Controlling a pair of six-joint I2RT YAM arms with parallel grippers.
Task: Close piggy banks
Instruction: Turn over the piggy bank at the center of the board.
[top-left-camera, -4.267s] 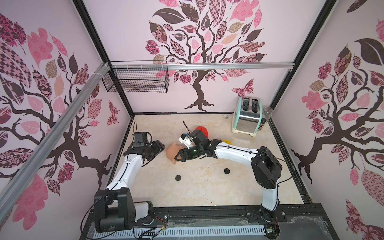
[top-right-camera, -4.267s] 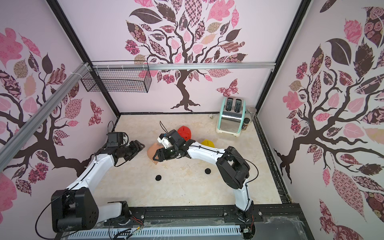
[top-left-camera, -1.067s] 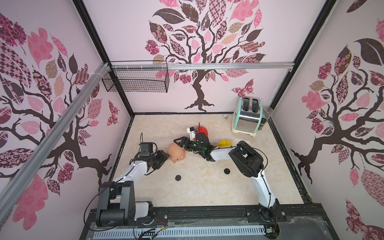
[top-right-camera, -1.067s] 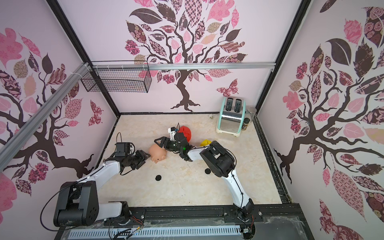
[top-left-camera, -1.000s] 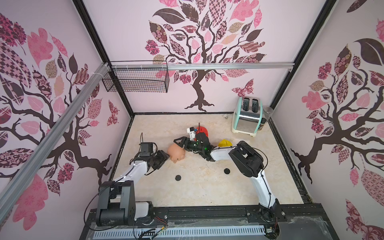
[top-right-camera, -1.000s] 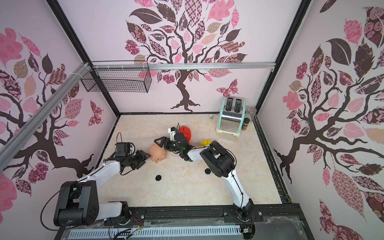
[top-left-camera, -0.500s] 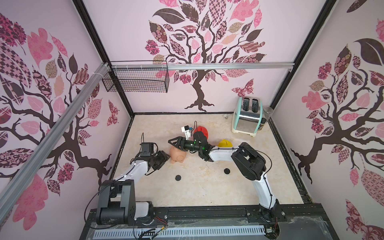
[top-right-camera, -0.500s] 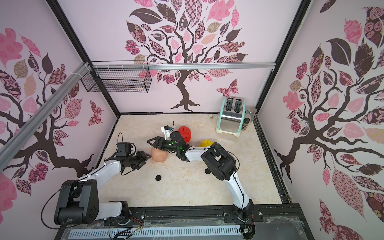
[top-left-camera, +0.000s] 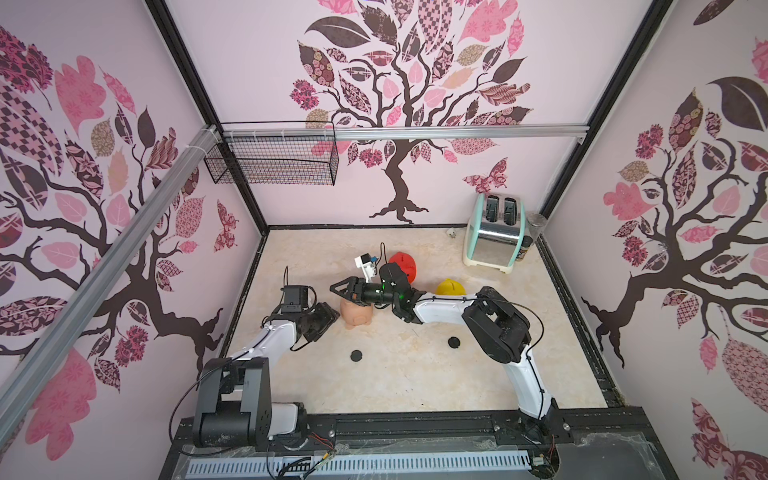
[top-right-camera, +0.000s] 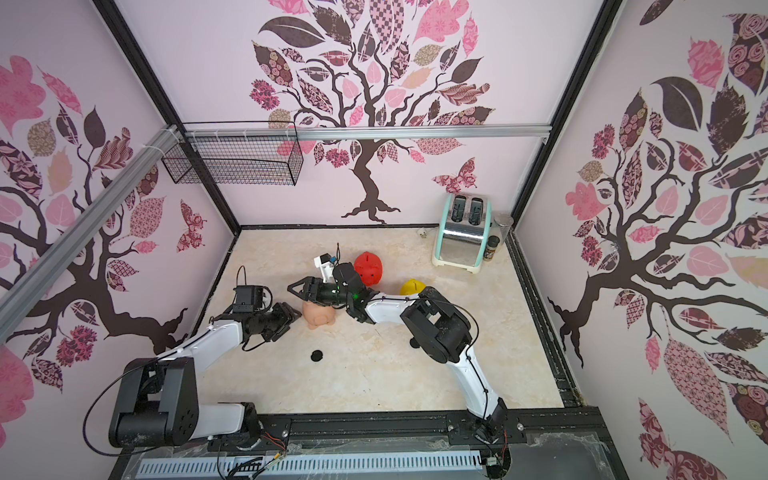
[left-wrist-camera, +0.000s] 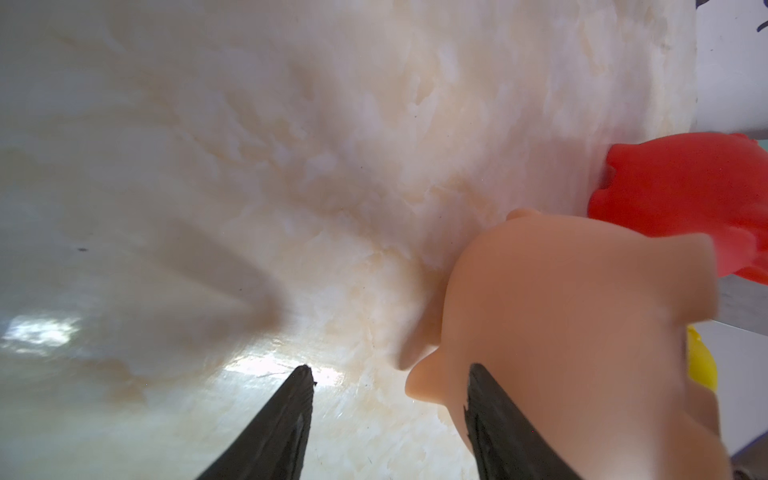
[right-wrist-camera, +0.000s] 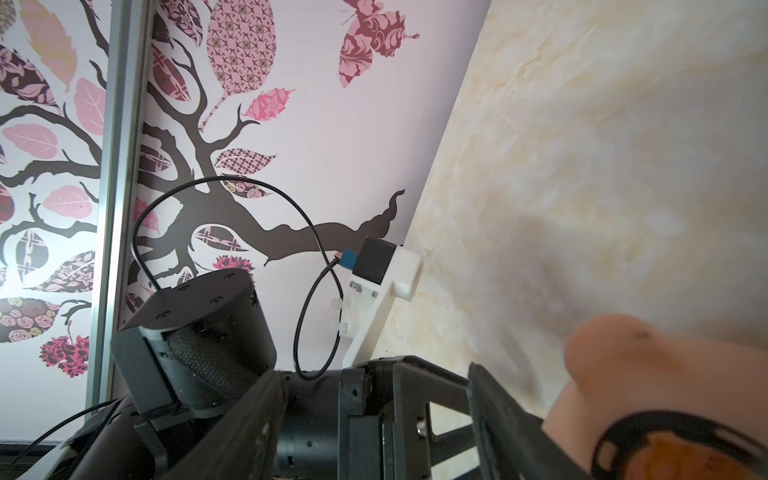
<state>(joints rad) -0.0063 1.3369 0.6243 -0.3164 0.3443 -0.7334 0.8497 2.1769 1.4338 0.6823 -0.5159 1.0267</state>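
Note:
The peach piggy bank (top-left-camera: 356, 316) (top-right-camera: 319, 316) rests on the marble floor between both arms. My left gripper (top-left-camera: 328, 316) (left-wrist-camera: 390, 367) stands open beside it, with one finger (left-wrist-camera: 484, 403) against the pig's side (left-wrist-camera: 561, 311) and nothing between the jaws. My right gripper (top-left-camera: 336, 288) (right-wrist-camera: 376, 370) hovers open just above the pig, which sits outside its jaws. In the right wrist view a black ring shows on the pig's belly (right-wrist-camera: 665, 374). The red piggy bank (top-left-camera: 405, 262) and the yellow piggy bank (top-left-camera: 451, 286) stand behind the right arm.
Two black round plugs (top-left-camera: 356, 355) (top-left-camera: 454, 342) lie on the floor nearer the front. A toaster (top-left-camera: 494, 235) stands in the back right corner with a small jar beside it. A wire basket (top-left-camera: 272, 164) hangs on the back wall, at the left.
My right gripper has swung leftward over the peach pig. The pig has shifted slightly toward the front. The left gripper has closed a little; its arm has moved down.

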